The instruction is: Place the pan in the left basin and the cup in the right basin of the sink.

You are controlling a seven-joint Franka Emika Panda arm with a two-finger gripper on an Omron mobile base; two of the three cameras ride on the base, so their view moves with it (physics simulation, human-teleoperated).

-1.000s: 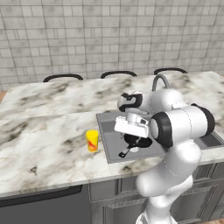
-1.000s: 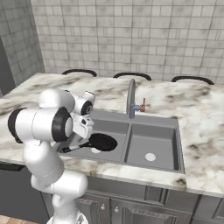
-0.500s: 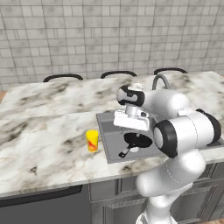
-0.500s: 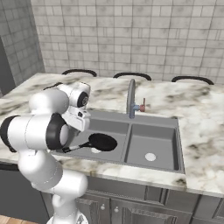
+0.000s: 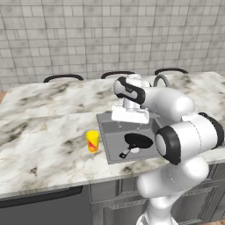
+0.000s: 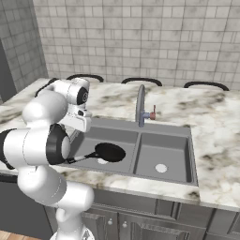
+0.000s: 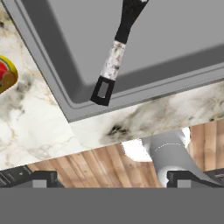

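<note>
**Pan delivered, cup still waiting on the counter**

The pan (image 5: 139, 141) lies on the floor of the left basin (image 6: 92, 140), handle (image 7: 113, 59) trailing toward the front rim at about 7 o'clock from the bowl in the left base view. In the hand view the handle's pale section and dark looped tip rest near the basin's front corner. Nothing grips it.

The gripper (image 5: 130, 125) hangs above that basin, jaws spread wide and empty, at roughly 11 o'clock from the pan.

The yellow cup (image 5: 92, 141) stands upright on the marble counter (image 5: 48, 145), just beside the sink's (image 6: 165, 131) left edge, at 9 o'clock from the pan. The right basin (image 6: 164, 157) holds nothing but its drain. The faucet (image 6: 140, 105) rises behind the divider.

Judgement: first half looks finished. Left to do: reach the cup, grasp it, carry it past the left basin and set it in the right basin.
</note>
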